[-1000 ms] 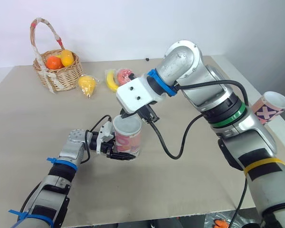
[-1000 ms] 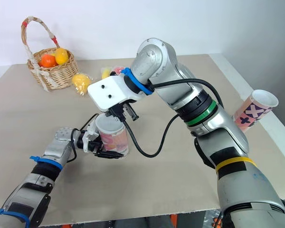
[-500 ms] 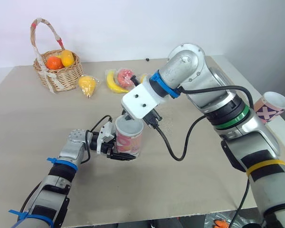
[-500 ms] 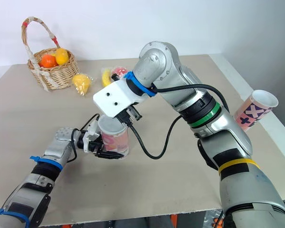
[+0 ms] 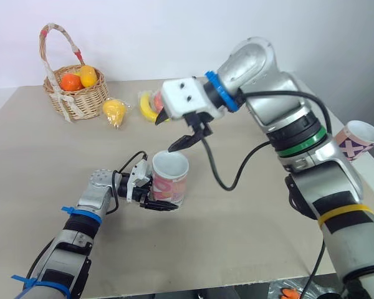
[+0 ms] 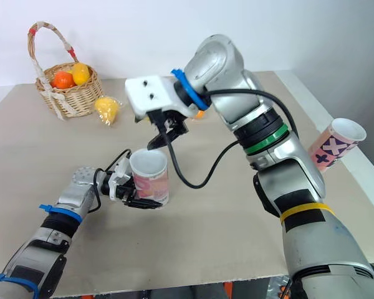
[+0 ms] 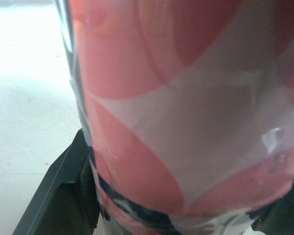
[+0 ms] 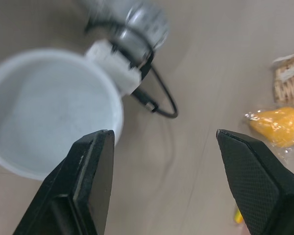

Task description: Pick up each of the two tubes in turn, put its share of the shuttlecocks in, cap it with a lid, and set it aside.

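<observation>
- Sitting at the back left of the table [image 5: 255,237] is a wicker basket [image 5: 75,93] with a tall handle, holding an orange fruit [image 5: 70,81] and a yellow one [image 5: 88,76].
- Just to its right lies a yellow pear-shaped fruit [image 5: 115,111] in a clear wrapper.
- Nearer the front, the left gripper [image 5: 151,198] reaches in from the left, its black fingers [image 7: 63,196] clamped on either side of the lower part of a pink-and-white tube [image 5: 169,180].
- This tube is upright near the middle of the table, its mouth facing up and its inside white; whether its base touches the tabletop cannot be told.
- Above the tube and slightly behind it hangs the right gripper [image 5: 172,131], apart from the rim, its jaws spread wide with nothing between them.
- Behind that gripper, a banana [image 5: 145,106] lies near the back edge of the table.
- Far to the right, at the table's right edge, a second tube [image 5: 356,140] with a cross pattern leans at a tilt, its open mouth up and to the right.
</observation>
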Controlling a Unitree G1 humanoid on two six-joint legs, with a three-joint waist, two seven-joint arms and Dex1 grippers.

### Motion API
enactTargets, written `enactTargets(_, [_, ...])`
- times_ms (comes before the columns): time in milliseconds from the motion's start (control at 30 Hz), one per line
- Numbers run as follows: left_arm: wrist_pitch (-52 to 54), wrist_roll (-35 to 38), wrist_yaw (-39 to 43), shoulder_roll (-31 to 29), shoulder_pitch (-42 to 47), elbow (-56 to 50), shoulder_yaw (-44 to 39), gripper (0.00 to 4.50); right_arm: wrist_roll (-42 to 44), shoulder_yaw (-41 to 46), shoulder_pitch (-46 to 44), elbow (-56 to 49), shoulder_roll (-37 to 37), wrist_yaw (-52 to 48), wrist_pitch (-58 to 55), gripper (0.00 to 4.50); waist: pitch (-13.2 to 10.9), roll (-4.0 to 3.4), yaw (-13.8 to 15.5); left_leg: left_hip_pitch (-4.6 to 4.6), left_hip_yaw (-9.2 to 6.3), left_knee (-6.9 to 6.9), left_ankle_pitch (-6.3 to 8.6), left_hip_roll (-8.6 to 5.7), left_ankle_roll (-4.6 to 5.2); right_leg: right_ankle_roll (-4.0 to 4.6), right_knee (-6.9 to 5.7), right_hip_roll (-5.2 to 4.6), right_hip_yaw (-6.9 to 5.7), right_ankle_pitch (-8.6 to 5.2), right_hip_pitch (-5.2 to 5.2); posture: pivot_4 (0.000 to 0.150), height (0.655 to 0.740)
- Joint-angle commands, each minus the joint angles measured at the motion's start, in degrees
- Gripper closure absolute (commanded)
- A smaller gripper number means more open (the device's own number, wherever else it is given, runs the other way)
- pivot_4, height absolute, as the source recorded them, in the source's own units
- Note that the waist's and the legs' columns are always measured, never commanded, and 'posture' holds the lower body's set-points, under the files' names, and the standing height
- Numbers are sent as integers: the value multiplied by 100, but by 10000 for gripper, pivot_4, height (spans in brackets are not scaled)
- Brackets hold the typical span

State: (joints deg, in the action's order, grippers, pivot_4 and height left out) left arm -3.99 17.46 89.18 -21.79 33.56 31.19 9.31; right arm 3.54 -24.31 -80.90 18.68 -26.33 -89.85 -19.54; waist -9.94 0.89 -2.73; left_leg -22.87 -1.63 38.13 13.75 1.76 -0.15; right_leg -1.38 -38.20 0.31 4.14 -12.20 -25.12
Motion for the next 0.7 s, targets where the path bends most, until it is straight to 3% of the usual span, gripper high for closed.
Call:
enactTargets(33, [-8,-168,10,-58,-96,142,95,12804,410,345,-16,-27,-143,-247,-556,11290,0,0,0,0,0,-2,0,0,0,0,0,0,0,0,0,1500,7298])
enactTargets(67, [-16,-171,16,-60,-97,151,94,12804,426,328,36,-44,-174,-239,-623,11290,0,0,0,0,0,-2,0,0,0,0,0,0,0,0,-1,1500,7298])
enactTargets(167, [-40,-176,31,-59,-114,166,96,12804,450,211,317,-226,-279,-245,-635,23514,0,0,0,1,-1,-3,0,0,0,1,0,1,-1,0,0,1500,7298])
enactTargets(200, [-57,-175,37,-56,-121,171,98,12804,488,182,416,-345,-286,-254,-679,29668,0,0,-1,1,-1,-3,0,0,0,1,0,1,-1,0,0,1500,7298])
enactTargets(333, [-102,-175,40,-48,-129,188,100,12804,795,-11,589,-737,-378,-265,-892,44191,-1,-2,-5,0,1,-6,0,0,0,1,-1,2,1,0,-7,1500,7298])
enactTargets(567, [-89,-164,5,-46,-164,135,94,12804,1348,-332,631,-1166,-555,-265,-1113,44191,-1,-1,-2,-1,0,-9,0,-1,0,0,0,-1,1,-1,-6,1500,7298])
enactTargets(700, [-81,-164,-12,-54,-193,105,91,12804,1241,-545,631,-1239,-474,-252,-1153,44191,-1,-2,-5,1,-1,-10,0,1,0,1,0,3,0,-2,-6,1500,7298])
